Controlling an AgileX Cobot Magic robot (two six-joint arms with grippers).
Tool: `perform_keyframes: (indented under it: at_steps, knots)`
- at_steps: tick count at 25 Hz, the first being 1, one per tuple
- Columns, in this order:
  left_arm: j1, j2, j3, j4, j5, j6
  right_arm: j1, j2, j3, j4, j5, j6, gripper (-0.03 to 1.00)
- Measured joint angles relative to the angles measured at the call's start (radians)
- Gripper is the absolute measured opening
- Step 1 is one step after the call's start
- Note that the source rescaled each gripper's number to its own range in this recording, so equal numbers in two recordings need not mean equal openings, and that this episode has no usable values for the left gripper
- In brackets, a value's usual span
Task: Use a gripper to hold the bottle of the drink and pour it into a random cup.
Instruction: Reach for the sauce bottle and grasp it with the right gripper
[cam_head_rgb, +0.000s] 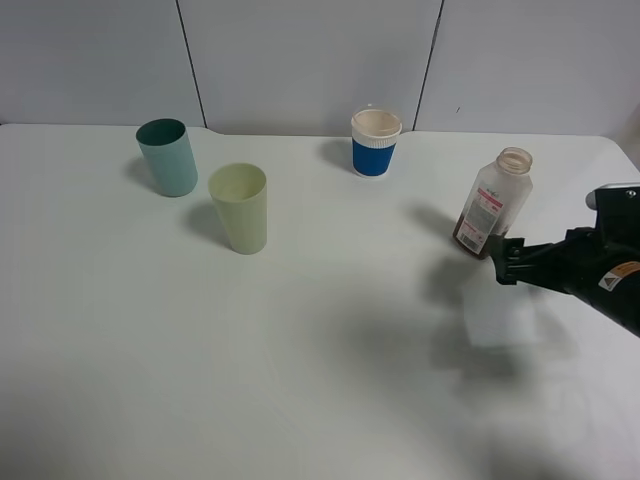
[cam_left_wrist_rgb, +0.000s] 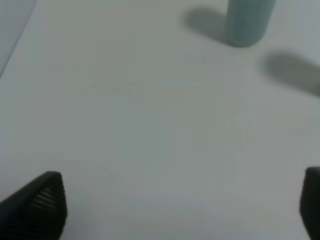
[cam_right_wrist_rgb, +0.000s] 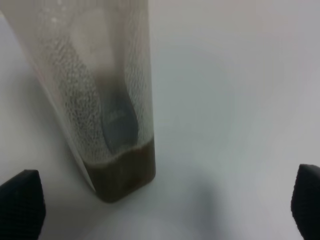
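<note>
The bottle of the drink (cam_head_rgb: 492, 203) is clear with a white-and-pink label, an open mouth and a little dark brown liquid at the bottom. It stands on the white table at the right. My right gripper (cam_head_rgb: 505, 260) is open just in front of it, not touching. In the right wrist view the bottle (cam_right_wrist_rgb: 107, 115) stands ahead of the open gripper (cam_right_wrist_rgb: 163, 210), nearer to one fingertip (cam_right_wrist_rgb: 20, 202). My left gripper (cam_left_wrist_rgb: 175, 210) is open and empty over bare table; it is out of the exterior view.
Three cups stand at the back: a teal cup (cam_head_rgb: 168, 157), a pale green cup (cam_head_rgb: 240, 207) and a blue-and-white cup (cam_head_rgb: 375, 143). The teal cup (cam_left_wrist_rgb: 247, 20) also shows in the left wrist view. The white table (cam_head_rgb: 300, 380) meets a grey wall behind.
</note>
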Motion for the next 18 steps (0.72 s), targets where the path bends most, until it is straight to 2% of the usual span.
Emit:
perform_keyframes:
  at_steps: [9, 18]
  knots:
    - [0.000, 0.000, 0.000, 0.000, 0.000, 0.000, -0.002, 0.003, -0.110, -0.081, 0.024, -0.022, 1.00]
    - [0.000, 0.000, 0.000, 0.000, 0.000, 0.000, -0.002, 0.035, -0.193, -0.152, 0.071, -0.238, 1.00]
